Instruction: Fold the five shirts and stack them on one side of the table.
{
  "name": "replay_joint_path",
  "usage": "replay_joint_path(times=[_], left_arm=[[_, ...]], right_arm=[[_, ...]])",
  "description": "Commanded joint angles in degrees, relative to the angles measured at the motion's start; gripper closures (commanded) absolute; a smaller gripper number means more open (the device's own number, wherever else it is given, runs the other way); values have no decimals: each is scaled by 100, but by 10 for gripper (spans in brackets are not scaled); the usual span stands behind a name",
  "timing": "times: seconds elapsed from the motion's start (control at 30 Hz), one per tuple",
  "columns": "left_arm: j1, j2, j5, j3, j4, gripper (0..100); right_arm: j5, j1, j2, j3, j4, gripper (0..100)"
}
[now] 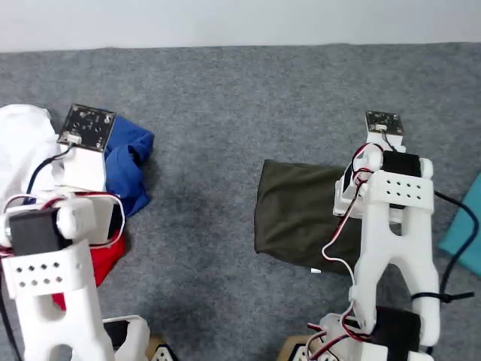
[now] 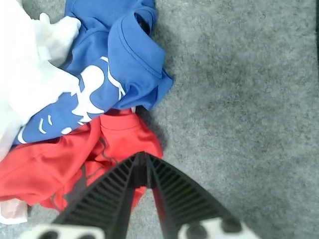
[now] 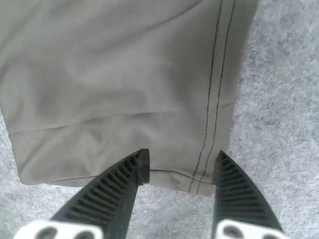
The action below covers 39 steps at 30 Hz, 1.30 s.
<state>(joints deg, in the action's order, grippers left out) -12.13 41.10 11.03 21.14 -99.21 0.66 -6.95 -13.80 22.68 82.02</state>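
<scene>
On the high view, a grey carpeted tabletop (image 1: 225, 113) is seen from above. At its left edge a loose heap is formed by a white shirt (image 1: 22, 143), a blue shirt (image 1: 131, 162) and a red shirt (image 1: 105, 259), which touch one another. The red one is placed nearest the near edge. The left arm (image 1: 52, 256) is held over this heap. Right of the middle an olive shirt (image 1: 293, 210) is laid flat, folded into a rectangle, and the right arm (image 1: 394, 218) is held over its right part. A teal shirt (image 1: 466, 233) is cut off by the right edge, apart from the olive one.

On the left wrist view, the blue shirt (image 2: 119, 64), marked with a white print, is crumpled between the white shirt (image 2: 25, 74) and the red shirt (image 2: 60, 164). The left arm's jaws are pressed fully together, with their tips met over the border of the red shirt. No cloth is seen caught between them.

On the right wrist view, the olive shirt (image 3: 114, 74) is shown smooth, with a double line of dark stitching run down to its hem. The right arm's jaws are partly open and nothing is gripped. One tip is placed over the hem, the other at the shirt's corner beside bare tabletop.
</scene>
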Motion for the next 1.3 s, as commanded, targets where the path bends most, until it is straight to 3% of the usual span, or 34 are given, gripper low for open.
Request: replay_joint_path(times=[0.0, 0.37, 0.73, 0.93, 1.27], left_arm=[[-26, 114, 9, 215, -70, 996], [-9, 132, 18, 743, 211, 996], [-9, 97, 18, 752, 387, 996], [-9, 88, 18, 752, 624, 996], [-9, 88, 18, 760, 615, 996]], right_arm=[[-62, 31, -242, -35, 57, 776], [-70, 48, -180, -44, -567, 775], [-387, 22, 1604, -1187, -725, 774], [-396, 22, 2316, -1679, -725, 675], [-396, -321, 2633, -1705, -611, 671]])
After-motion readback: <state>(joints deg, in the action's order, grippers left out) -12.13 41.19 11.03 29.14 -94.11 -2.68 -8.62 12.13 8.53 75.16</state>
